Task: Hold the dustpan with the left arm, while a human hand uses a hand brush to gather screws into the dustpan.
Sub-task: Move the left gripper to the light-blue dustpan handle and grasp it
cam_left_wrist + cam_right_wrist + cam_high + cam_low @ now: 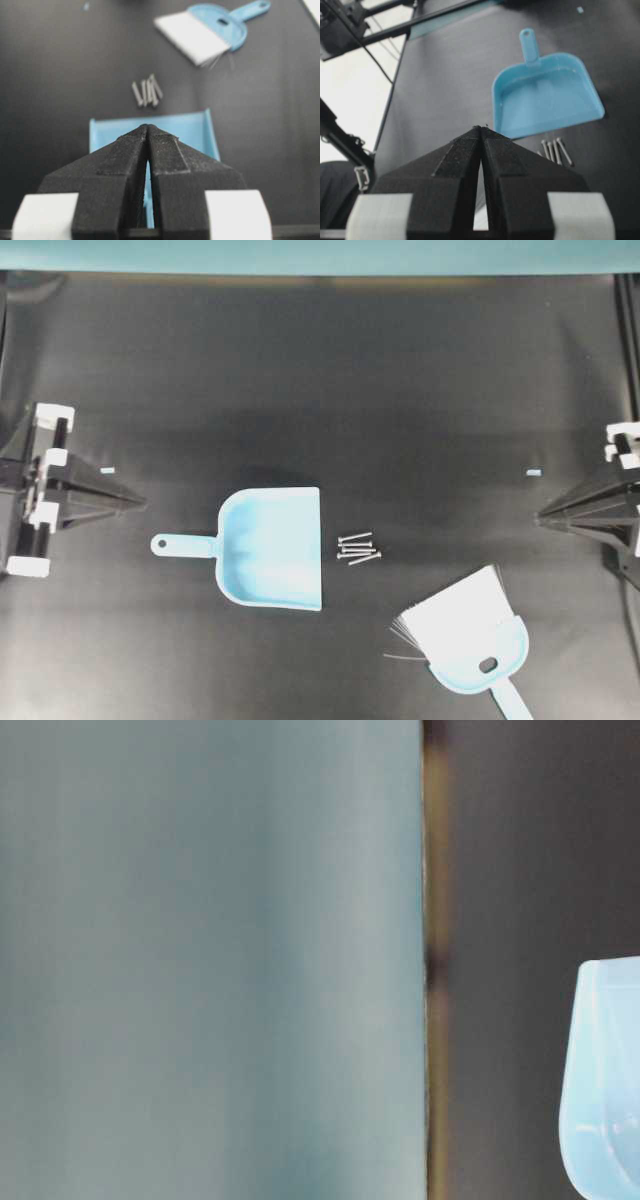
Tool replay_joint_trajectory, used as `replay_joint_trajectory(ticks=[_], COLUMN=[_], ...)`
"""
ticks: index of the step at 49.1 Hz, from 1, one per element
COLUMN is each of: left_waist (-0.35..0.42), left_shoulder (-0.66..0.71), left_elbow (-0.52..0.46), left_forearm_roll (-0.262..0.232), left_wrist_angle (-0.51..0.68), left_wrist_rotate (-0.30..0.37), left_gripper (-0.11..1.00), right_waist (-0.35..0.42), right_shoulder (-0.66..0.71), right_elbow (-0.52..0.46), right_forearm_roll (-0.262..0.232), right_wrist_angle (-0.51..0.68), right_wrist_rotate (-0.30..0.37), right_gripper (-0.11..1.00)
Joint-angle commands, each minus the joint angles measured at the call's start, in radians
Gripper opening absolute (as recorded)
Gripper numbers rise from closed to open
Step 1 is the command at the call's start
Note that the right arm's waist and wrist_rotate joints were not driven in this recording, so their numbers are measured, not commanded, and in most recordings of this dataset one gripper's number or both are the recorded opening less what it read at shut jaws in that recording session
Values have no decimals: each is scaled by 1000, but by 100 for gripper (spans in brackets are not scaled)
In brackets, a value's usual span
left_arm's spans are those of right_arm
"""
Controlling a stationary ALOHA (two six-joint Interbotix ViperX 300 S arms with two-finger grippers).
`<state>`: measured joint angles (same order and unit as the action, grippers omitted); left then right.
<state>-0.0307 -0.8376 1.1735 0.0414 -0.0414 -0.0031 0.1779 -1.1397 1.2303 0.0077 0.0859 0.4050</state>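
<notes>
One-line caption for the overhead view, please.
Dustpan lies untouched, screws at its mouth, brush nearby; left gripper and right gripper both shut, apart.

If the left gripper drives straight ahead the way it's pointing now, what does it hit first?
Most likely the dustpan. The shut left gripper points right across the table, and in its wrist view the pan lies directly ahead. Overhead, the handle sits slightly below that line, and the gripper is well above the table, so it might pass over it.

The black table [300, 370] carried the dustpan [275, 550]; the screws [359, 549] lay just beside its mouth; the hand brush [470, 635] lay nearby.
</notes>
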Motion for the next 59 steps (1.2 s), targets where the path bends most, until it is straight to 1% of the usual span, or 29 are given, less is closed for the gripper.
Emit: replay_joint_trajectory(ticks=[1, 13, 16, 17, 20, 24, 28, 30, 32, 34, 37, 43, 46, 51, 59], left_waist=[9, 29, 31, 32, 37, 35, 34, 34, 34, 34, 37, 44, 35, 12, 6], left_shoulder=[40, 201, 241, 255, 295, 348, 400, 433, 468, 503, 554, 644, 692, 752, 824], left_elbow=[-2, -5, -6, -8, -6, -8, -8, -8, -9, -14, -28, -69, -92, -120, -137], left_forearm_roll=[5, 3, 5, 3, 3, 5, 3, 3, 5, 3, 3, 3, 5, 3, 3], left_wrist_angle=[-8, -12, -14, -14, -20, -43, -78, -106, -133, -161, -189, -186, -183, -183, -183], left_wrist_rotate=[2, 2, 0, -5, -8, -8, -8, -8, -11, -14, -25, -63, -84, -92, -97], left_gripper=[0, 1, 6, 9, 26, 51, 74, 83, 88, 89, 86, 87, 88, 88, 88], right_waist=[0, 0, 0, 0, 0, 0, 0, 0, 0, 0, 0, 0, 0, 0, 0], right_shoulder=[-44, -115, -123, -124, -132, -144, -156, -163, -166, -169, -170, -170, -170, -172, -179], right_elbow=[37, 169, 190, 195, 204, 209, 210, 215, 218, 222, 232, 242, 252, 258, 268], right_forearm_roll=[6, 6, 6, 6, 6, 8, 6, 8, 6, 6, 11, 20, 20, 20, 17], right_wrist_angle=[-31, -51, -54, -52, -49, -43, -8, 6, 15, 23, 28, 28, 25, 12, 3], right_wrist_rotate=[0, -2, 0, -2, -2, 0, 0, -2, 0, -2, -2, -2, -2, -2, -2], right_gripper=[0, 0, 0, 0, 0, 0, 0, 0, 0, 0, 0, 0, 0, 0, 0])
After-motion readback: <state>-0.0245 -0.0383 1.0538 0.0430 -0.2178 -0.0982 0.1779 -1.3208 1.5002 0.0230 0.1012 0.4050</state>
